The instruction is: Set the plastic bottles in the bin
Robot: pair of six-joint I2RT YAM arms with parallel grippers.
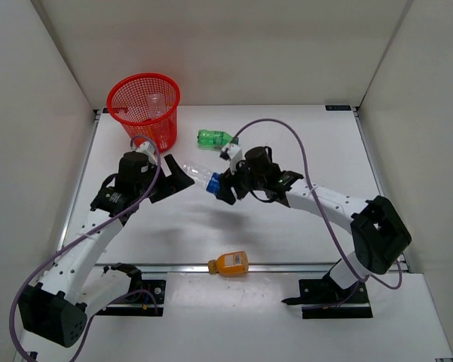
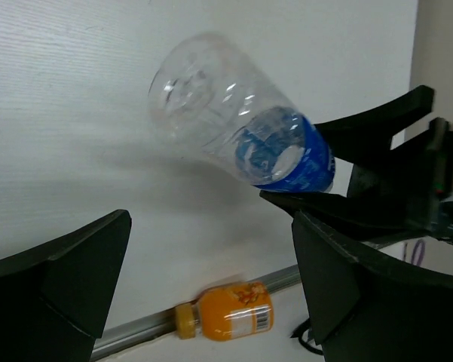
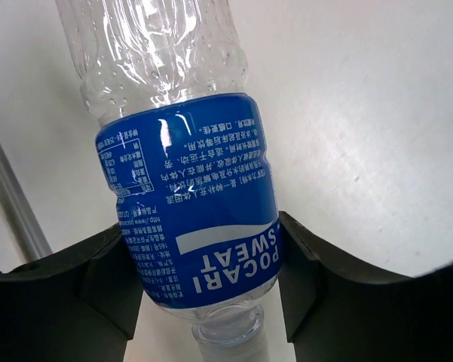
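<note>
A clear blue-labelled bottle [image 1: 203, 178] [image 2: 241, 128] [image 3: 188, 188] hangs tilted above the table. My right gripper [image 1: 224, 188] [image 3: 203, 264] is shut on its label near the neck, a finger pressing each side. Its clear base points at my left gripper [image 1: 175, 176] [image 2: 211, 256], which stands open just beyond it with nothing between the fingers. The red mesh bin [image 1: 120, 90] stands at the far left with a clear bottle [image 1: 157, 105] inside. A green bottle [image 1: 215, 138] lies right of the bin. An orange labelled bottle [image 1: 230, 263] [image 2: 226, 311] lies at the near edge.
A metal rail [image 1: 166, 266] [image 2: 136, 332] runs along the table's near edge, with the orange bottle against it. White walls enclose the table on the left, back and right. The right arm's purple cable [image 1: 286, 128] loops over the table's middle.
</note>
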